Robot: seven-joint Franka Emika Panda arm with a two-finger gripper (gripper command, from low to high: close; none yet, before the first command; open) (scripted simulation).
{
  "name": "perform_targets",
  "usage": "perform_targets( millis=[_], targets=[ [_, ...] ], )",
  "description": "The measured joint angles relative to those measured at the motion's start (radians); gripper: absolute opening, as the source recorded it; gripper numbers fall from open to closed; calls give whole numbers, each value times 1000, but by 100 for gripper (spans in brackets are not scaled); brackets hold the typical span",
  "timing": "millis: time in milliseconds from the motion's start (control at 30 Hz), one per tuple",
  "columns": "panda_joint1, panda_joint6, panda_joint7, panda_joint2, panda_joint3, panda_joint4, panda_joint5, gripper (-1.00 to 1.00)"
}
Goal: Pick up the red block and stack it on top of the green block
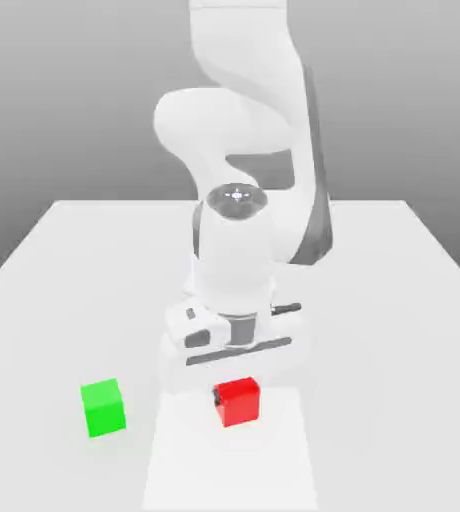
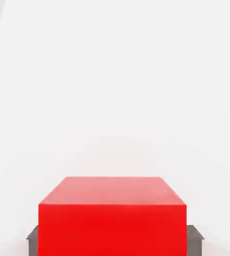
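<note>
two blocks (image 1: 239,402) (image 1: 104,407) apart on white table (image 1: 394,300), grey backdrop

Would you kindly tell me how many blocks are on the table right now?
2. The red block sits under the arm's tool; the green block stands apart toward the exterior view's left. The arm could hide others.

Flat white table (image 1: 394,300), matte, unmarked, spanning most of the exterior view. Far edge straight, side edges spreading wider toward the near side. Brighter white rectangular patch (image 1: 274,470) lying on the table's near part, roughly at its middle, reaching to the lower edge of the exterior view. Plain grey backdrop (image 1: 74,100) rising beyond the table's far edge, paler high up, darker close to the table. Same white table surface (image 2: 112,75) seen close from the hand view.
</note>
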Motion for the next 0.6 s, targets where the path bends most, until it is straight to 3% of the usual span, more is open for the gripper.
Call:
perform_targets(
  millis=[100, 300, 600],
  targets=[
    [-1, -20, 4, -24, -1, -3, -7, -100],
    [4, -196, 36, -229, -19, -33, -51, -100],
    [-76, -297, -326, -284, -140, 19, -84, -100]
  ],
)
